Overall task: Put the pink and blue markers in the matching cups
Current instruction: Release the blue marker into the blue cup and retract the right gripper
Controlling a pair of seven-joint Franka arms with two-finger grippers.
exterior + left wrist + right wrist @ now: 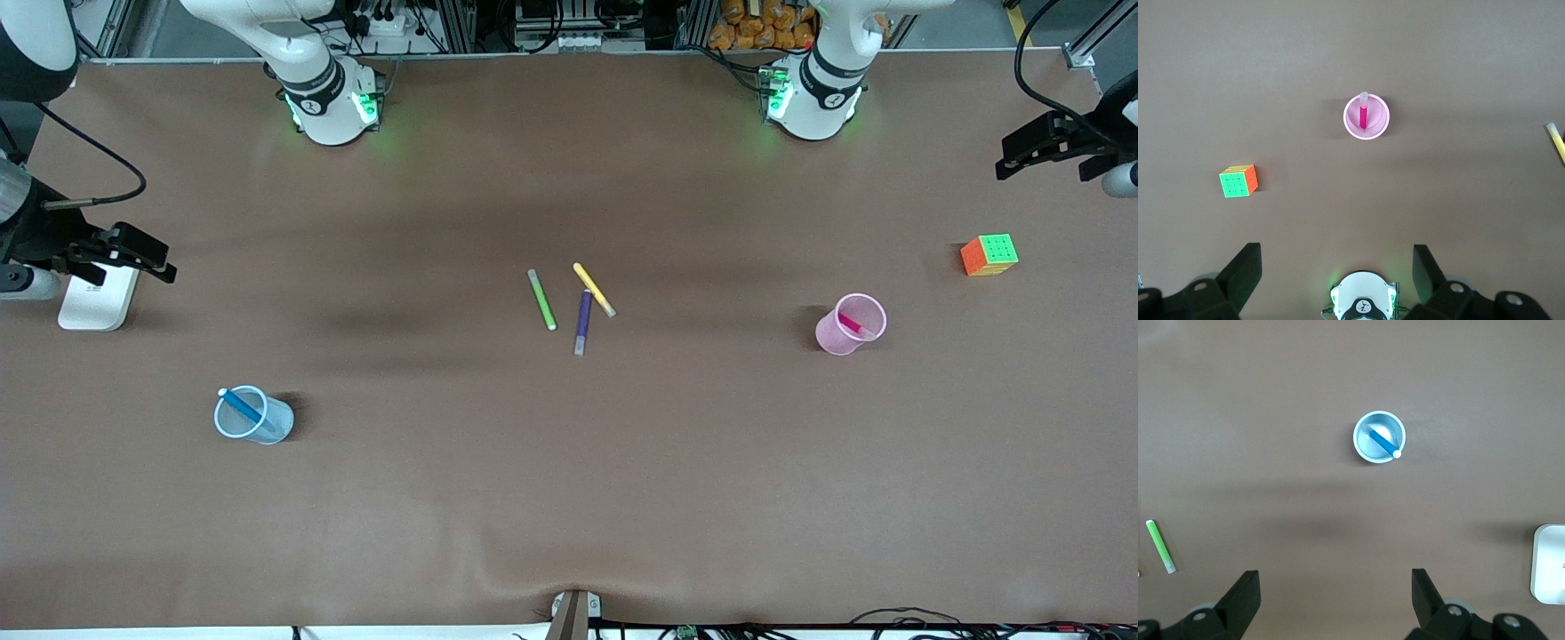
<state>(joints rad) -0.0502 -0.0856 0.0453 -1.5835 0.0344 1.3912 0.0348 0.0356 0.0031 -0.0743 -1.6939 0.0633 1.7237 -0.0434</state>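
The pale pink cup [831,338] stands upright toward the left arm's end of the table, with the pink marker [851,324] leaning inside it. The pale blue cup [277,427] stands toward the right arm's end, with the blue marker [240,405] inside it. My left gripper [1009,160] hangs open and empty, high over its end of the table. In the left wrist view, the gripper [1337,267] looks down on the pink cup [1350,123] and the marker [1363,115]. My right gripper [160,262] is open and empty over a white block. In the right wrist view, it [1336,587] looks down on the blue cup [1361,447] and the marker [1382,443].
Green [541,300], yellow [594,289] and purple [582,322] markers lie together at the table's middle. A colourful cube [989,254] sits near the pink cup, farther from the front camera. A white block [98,298] lies at the right arm's end.
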